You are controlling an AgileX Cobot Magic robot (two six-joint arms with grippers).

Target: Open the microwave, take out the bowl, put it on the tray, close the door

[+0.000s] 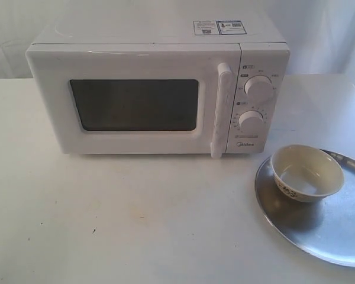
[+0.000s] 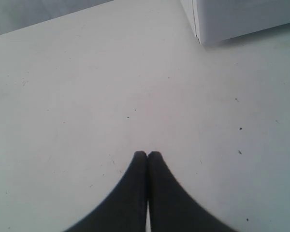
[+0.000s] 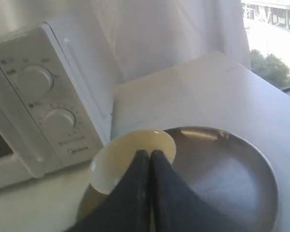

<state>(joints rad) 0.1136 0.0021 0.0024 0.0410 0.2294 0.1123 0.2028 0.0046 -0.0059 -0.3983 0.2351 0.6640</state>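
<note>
The white microwave (image 1: 160, 83) stands at the back of the table with its door (image 1: 133, 103) shut and the bar handle (image 1: 220, 109) upright. The cream bowl (image 1: 306, 173) sits upright on the left part of the silver tray (image 1: 337, 231), at the right front. Neither arm shows in the exterior view. In the right wrist view my right gripper (image 3: 150, 152) is shut with nothing in it, short of the bowl (image 3: 118, 162) and the tray (image 3: 222, 169), the microwave beyond to the left (image 3: 38, 106). My left gripper (image 2: 147, 154) is shut and empty over bare table, a microwave corner (image 2: 232, 19) beyond it.
The white table (image 1: 136, 219) runs wide in front of the microwave. A white curtain hangs behind. The tray reaches past the right edge of the exterior view. A window with daylight (image 3: 275, 34) lies beyond the table's far edge in the right wrist view.
</note>
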